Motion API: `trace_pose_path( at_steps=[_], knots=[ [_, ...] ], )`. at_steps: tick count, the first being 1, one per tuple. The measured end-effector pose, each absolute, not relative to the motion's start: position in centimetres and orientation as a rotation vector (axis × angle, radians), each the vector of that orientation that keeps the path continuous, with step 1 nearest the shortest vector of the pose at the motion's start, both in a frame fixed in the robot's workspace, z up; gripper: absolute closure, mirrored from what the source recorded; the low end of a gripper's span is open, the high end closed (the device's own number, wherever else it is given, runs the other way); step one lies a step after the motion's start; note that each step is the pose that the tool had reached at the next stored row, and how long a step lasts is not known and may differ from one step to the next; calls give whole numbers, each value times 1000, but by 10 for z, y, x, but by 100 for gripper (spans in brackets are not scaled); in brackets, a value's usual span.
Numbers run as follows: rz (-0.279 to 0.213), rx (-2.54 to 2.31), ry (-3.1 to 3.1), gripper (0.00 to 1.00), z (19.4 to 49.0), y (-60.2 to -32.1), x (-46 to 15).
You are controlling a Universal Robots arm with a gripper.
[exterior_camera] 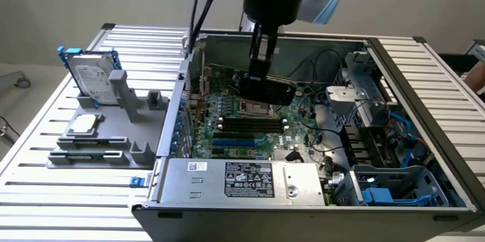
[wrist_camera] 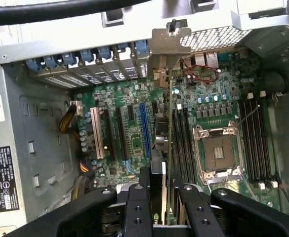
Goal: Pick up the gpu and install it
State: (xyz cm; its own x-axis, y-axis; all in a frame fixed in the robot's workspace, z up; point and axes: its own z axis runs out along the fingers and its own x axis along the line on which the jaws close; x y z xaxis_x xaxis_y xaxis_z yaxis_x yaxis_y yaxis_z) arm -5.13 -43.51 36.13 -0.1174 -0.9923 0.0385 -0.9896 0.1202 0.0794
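**Gpu [exterior_camera: 267,90] [wrist_camera: 160,136].** The card stands on edge inside the open computer case [exterior_camera: 424,100]. It sits over the motherboard [exterior_camera: 227,117] [wrist_camera: 129,128], at about 10 o'clock from the middle of the case in the exterior view. In the wrist view it is seen edge-on, and its silver end bracket [wrist_camera: 170,47] reaches the row of rear slot openings. Whether its lower edge sits in a slot cannot be told.

**Gripper [exterior_camera: 260,74] [wrist_camera: 165,190].** It comes down from 12 o'clock in the exterior view and is clamped on the gpu. One black finger [wrist_camera: 137,202] presses each face of the card.

**CPU socket [exterior_camera: 256,107] [wrist_camera: 218,150].** This is bare and metal-framed, just at 6 o'clock of the card in the exterior view.

**Blue expansion slot [wrist_camera: 144,128].** It runs parallel to the card and close beside it.

**Power supply [exterior_camera: 242,180].** This is a silver box with a black label, at 7 o'clock in the case.

**Grey fixture [exterior_camera: 113,151].** It rests on the slatted table [exterior_camera: 45,196] at 9 o'clock of the case. It carries an upright hard drive [exterior_camera: 95,80] in a blue frame at its 12 o'clock end. Near it lies a square silver processor chip [exterior_camera: 83,124].
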Motion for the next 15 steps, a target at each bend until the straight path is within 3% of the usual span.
trace_pose_path(
  at_steps=[15],
  knots=[
    [-50, 2146, -2177, 74, 338, -441, -58]
  ],
)
